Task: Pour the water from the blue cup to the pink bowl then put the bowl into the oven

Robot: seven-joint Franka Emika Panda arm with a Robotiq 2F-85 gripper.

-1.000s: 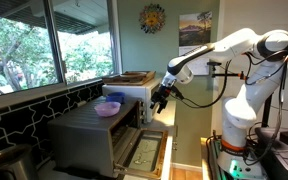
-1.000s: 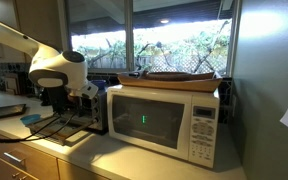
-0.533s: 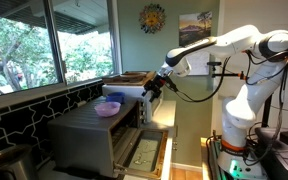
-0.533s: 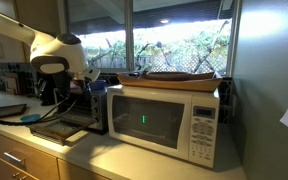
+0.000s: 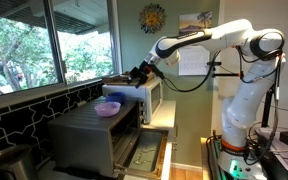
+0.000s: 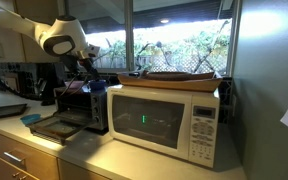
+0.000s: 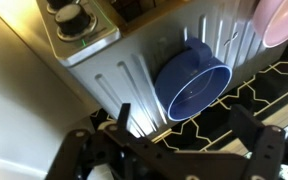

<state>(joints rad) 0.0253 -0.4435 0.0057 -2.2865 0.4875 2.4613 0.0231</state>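
The blue cup (image 7: pixel 192 80) stands on the ribbed grey top of the oven (image 7: pixel 124 55), seen from above in the wrist view. The pink bowl (image 7: pixel 282 20) sits beside it at the upper right edge, and also shows on the oven top in an exterior view (image 5: pixel 108 108). The oven (image 5: pixel 89 132) has its door (image 5: pixel 144 155) folded down open. It also shows in an exterior view (image 6: pixel 84 105). My gripper (image 7: pixel 184 125) is open and empty, hovering higher than the cup and in front of it. It shows in both exterior views (image 5: pixel 138 74) (image 6: pixel 88 68).
A white microwave (image 6: pixel 164 118) stands right beside the oven, with a flat wooden tray (image 6: pixel 179 76) on top. It also shows in an exterior view (image 5: pixel 150 96). Windows and a dark tiled wall (image 5: pixel 24 110) run behind the oven.
The arm has risen from in front of the oven's open door and moved toward the oven top. The gripper now hangs higher than the cup and in front of it. The bowl has not moved.
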